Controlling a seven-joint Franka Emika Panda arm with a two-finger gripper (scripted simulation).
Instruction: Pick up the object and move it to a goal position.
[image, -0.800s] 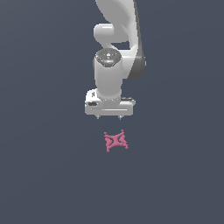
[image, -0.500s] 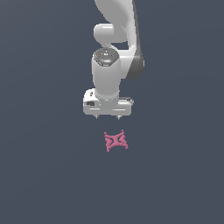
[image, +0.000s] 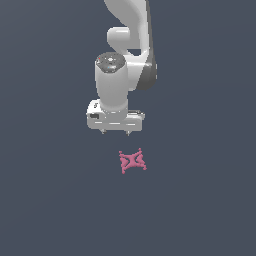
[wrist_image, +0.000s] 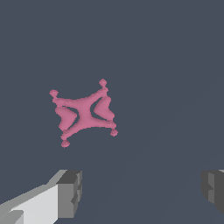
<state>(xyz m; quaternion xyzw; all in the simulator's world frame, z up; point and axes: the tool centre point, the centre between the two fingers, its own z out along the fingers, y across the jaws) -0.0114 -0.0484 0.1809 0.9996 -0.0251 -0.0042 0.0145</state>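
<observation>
Flat, matte slate-grey floor (image: 45, 210), seamless and bare of texture. Lay flat on it, well inside every edge: pink star (image: 132, 161), thin, four-pointed, with knobbly bead-like tips and two curved cut-outs flanking a pinched waist. Hovered above and apart from it, slightly toward the exterior view's left: glossy white arm (image: 120, 75), rounded casings, ending in gripper (image: 115, 132) with blocky grey fingers (wrist_image: 70, 192). Jaws spread wide, about as wide as the star, holding nothing.
</observation>
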